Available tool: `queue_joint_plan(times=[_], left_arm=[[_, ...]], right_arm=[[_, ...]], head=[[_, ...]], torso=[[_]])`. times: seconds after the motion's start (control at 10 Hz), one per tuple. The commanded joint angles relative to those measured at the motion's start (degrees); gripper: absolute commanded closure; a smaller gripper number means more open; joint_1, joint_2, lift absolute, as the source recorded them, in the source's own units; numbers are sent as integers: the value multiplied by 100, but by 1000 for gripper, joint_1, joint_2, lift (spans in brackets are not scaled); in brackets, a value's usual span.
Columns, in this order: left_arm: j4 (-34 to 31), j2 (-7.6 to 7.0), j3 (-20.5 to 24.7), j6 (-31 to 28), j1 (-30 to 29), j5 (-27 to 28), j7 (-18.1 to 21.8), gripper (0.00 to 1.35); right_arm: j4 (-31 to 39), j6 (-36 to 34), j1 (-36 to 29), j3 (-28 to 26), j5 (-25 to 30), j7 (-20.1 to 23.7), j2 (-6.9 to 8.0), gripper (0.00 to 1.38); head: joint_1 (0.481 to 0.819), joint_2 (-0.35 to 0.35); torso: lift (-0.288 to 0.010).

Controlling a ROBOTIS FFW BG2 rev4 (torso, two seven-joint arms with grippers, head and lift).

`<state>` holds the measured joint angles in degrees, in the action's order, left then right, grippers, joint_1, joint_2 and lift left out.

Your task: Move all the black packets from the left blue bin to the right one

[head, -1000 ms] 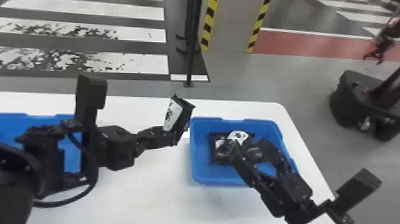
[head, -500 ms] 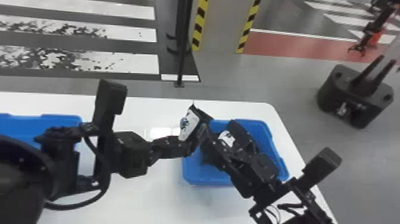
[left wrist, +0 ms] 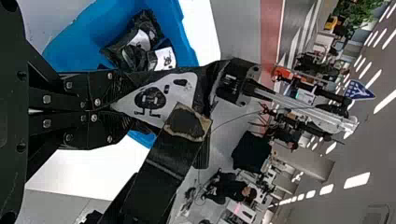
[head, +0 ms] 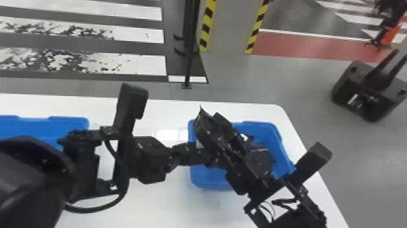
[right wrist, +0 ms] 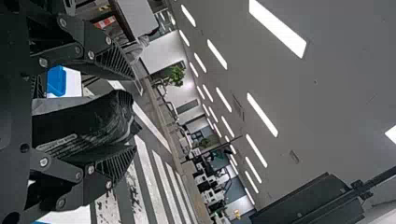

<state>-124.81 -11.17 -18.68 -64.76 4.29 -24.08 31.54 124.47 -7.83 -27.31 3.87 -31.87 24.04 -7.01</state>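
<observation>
Above the left side of the right blue bin [head: 209, 179], my left gripper [head: 202, 155] and right gripper [head: 210, 118] meet at one black packet [head: 198, 121]. The left wrist view has my left gripper [left wrist: 114, 106] shut on the packet [left wrist: 163, 95], its white printed face showing; a finger of the right arm crosses in front. In the right wrist view, my right gripper [right wrist: 133, 114] stands open around the packet [right wrist: 84, 123], a gap left on one side. Black packets [left wrist: 135, 42] lie in the right bin. The left blue bin [head: 68, 121] is partly hidden by the left arm.
Both bins stand on a white table [head: 145, 206], whose far right corner lies just beyond the right bin. A black stand [head: 189, 60] rises from the floor behind the table. A black wheeled base [head: 366, 91] stands farther right.
My right gripper has come up and left from over the right bin to the packet in my left gripper. The left gripper has shifted slightly right in the head view, still holding it.
</observation>
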Motion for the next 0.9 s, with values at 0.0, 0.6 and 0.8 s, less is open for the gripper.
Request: queue_joint_plan(times=[0.0, 0.6, 0.8], left_arm=[[1, 9, 17, 8, -21, -14, 10, 1204], [-13, 62, 565, 36, -555, -243, 1, 64], [-393, 80, 1080, 120, -1174, -197, 106, 165]], right_arm=[[-23, 10, 4, 2, -12, 5, -2, 1279], [-206, 10, 215, -284, 22, 13, 7, 1279], [-698, -4, 580, -501, 11, 13, -37, 1279]], head=[[695, -216], [695, -209], [695, -210]], torso=[[-150], [-150], [-150]])
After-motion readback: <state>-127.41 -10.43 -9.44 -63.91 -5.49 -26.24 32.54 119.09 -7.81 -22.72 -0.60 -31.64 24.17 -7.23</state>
